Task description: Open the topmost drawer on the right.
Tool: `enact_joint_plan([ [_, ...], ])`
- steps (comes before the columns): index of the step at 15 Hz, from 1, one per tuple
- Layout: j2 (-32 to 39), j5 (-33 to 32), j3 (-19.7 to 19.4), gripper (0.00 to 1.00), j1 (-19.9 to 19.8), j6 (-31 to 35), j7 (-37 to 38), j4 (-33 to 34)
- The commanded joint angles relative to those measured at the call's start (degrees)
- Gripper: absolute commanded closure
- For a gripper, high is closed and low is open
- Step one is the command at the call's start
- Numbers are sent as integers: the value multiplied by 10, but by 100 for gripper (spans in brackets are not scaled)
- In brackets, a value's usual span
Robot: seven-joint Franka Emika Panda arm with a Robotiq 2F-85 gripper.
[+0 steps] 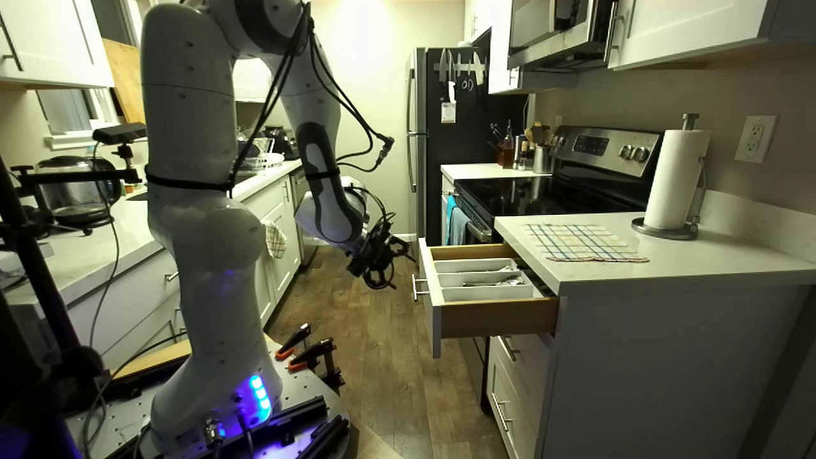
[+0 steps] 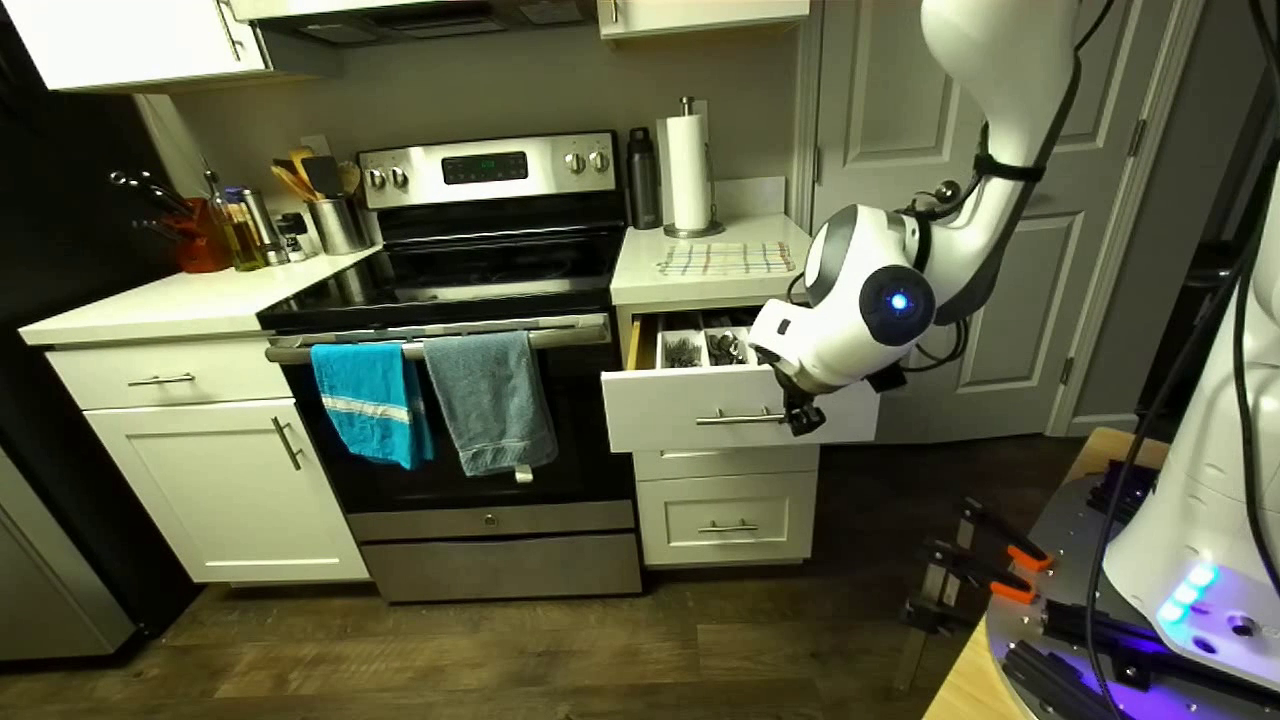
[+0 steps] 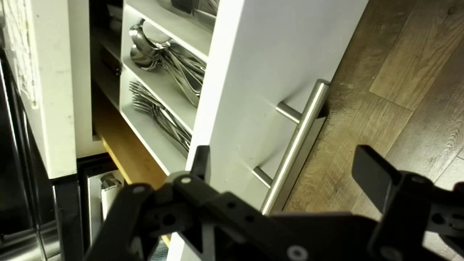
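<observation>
The topmost drawer is pulled out, its white front standing well forward of the cabinet in both exterior views. A light tray with metal cutlery lies inside, and it shows in the wrist view behind the white front. The drawer's silver bar handle shows in the wrist view between the lines of my fingers. My gripper is open with nothing in it. In an exterior view, my gripper is in front of the drawer, near the handle and apart from it. In an exterior view my gripper hides the handle's right end.
Closed lower drawers sit below the open one. The counter above holds a checked cloth and a paper towel roll. The stove with hanging towels stands beside it. Clamps stick out from my base.
</observation>
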Motion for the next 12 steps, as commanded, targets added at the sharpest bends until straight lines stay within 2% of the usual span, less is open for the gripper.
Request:
enact_joint_plan([
  [1,-64,-7,-6,0,8,25,27,-34],
  [8,-103,-32,-45,0,4,126,41,-24],
  [9,-82,-2,-41,0,14,99,14,-16],
  [12,-83,-3,-45,0,14,103,14,-15],
])
